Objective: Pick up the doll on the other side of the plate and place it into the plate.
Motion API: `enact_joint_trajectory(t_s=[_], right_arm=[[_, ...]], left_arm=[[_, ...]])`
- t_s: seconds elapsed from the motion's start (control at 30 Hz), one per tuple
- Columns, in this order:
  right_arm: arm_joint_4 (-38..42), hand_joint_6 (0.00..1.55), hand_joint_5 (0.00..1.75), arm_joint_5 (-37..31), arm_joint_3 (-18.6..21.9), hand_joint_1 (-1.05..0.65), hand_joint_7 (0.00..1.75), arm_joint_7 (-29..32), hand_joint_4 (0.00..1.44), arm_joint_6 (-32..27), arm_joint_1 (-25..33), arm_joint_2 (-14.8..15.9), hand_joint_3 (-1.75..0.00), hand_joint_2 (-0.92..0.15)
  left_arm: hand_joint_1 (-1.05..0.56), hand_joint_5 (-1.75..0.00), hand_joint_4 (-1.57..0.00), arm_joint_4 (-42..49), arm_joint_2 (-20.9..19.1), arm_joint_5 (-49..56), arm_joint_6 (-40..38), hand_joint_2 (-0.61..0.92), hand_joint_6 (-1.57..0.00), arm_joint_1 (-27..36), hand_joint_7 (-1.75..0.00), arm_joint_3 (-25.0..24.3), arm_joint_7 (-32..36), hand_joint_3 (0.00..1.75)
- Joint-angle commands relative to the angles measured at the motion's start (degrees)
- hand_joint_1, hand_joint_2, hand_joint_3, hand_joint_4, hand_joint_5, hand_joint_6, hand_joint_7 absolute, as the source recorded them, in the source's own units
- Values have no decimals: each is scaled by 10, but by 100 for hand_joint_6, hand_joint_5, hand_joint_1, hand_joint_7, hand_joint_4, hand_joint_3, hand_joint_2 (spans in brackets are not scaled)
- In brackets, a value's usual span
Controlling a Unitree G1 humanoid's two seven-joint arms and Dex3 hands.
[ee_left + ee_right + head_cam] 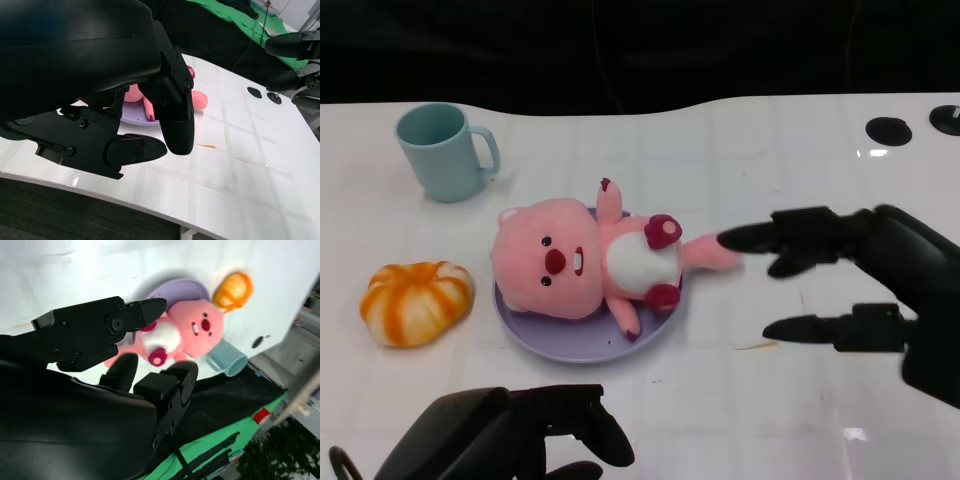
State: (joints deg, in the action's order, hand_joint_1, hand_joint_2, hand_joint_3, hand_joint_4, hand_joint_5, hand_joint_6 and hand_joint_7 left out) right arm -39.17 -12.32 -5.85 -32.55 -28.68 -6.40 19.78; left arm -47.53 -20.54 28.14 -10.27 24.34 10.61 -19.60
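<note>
The pink plush doll (582,258) lies on its back in the lilac plate (582,340), which sits near the middle of the white tabletop (740,410). Its head rests toward the left rim, its white belly faces up, and its tail reaches out over the plate's right rim onto the tabletop.

The right hand (850,285) is just to the right of the doll, fingers spread apart and holding nothing. Its upper fingertip (732,240) is right at the end of the doll's outstretched tail; whether it touches cannot be told. The lower finger lies apart from the doll, over bare tabletop. In the right wrist view the doll (180,335) shows beyond the parted fingers, none of them closed round it.

The left hand (515,432) rests near the front edge of the tabletop, well short of the plate, fingers loosely curled with nothing in them.

A light blue mug (445,150) stands toward the far left corner, and an orange-and-white pumpkin toy (417,301) lies left of the plate.
</note>
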Motion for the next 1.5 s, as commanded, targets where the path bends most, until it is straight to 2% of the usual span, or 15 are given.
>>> enact_joint_trajectory(t_s=[0.03, 0.07, 0.13, 0.2, 0.3, 0.4, 0.6, 0.97, 1.2, 1.5], right_arm=[[-32, 71, 140, 18, 23, -4, 78, 25, 53, 13, 46, -3, -64, -64], [-39, 70, 140, 21, 25, -3, 88, 32, 58, 16, 61, -5, -88, -52], [-46, 71, 147, 26, 26, 0, 107, 48, 65, 20, 84, -11, -118, -40], [-40, 71, 161, 30, 24, 1, 122, 60, 68, 31, 101, -15, -128, -36], [-21, 67, 172, 36, 23, 2, 138, 71, 70, 52, 114, -13, -132, -35], [13, 64, 174, 52, 28, 5, 150, 63, 70, 78, 118, -1, -137, -36], [62, 63, 175, 60, 17, 1, 159, 37, 77, 125, 106, 33, -139, -33], [81, 66, 175, 46, -4, 2, 159, 23, 83, 141, 95, 61, -142, -31], [90, 74, 175, 46, -10, 0, 154, 23, 87, 154, 89, 68, -140, -31], [84, 76, 175, 41, -14, 0, 152, 24, 88, 146, 86, 74, -141, -32]], left_arm=[[-21, -171, -61, -2, -9, -9, 22, 86, -71, 0, -91, -1, -5, 48], [-21, -171, -61, -1, -10, -10, 23, 86, -71, -1, -91, -2, -5, 48], [-20, -171, -62, 1, -11, -14, 26, 86, -72, -2, -90, -5, -3, 47], [-20, -170, -62, 3, -13, -17, 28, 85, -72, -3, -90, -9, -4, 47], [-20, -169, -63, 9, -14, -23, 32, 85, -73, -4, -89, -13, -4, 48], [-21, -169, -63, 12, -17, -21, 34, 86, -73, -6, -89, -14, -5, 49], [-21, -172, -61, 16, -19, -23, 47, 86, -73, 1, -89, -23, -2, 48], [-21, -169, -62, 26, -18, -28, 61, 88, -73, 8, -88, -36, 1, 43], [-21, -167, -63, 29, -17, -28, 66, 89, -73, 9, -88, -39, -1, 41], [-21, -162, -64, 27, -16, -27, 68, 90, -74, 11, -87, -40, 0, 40]])
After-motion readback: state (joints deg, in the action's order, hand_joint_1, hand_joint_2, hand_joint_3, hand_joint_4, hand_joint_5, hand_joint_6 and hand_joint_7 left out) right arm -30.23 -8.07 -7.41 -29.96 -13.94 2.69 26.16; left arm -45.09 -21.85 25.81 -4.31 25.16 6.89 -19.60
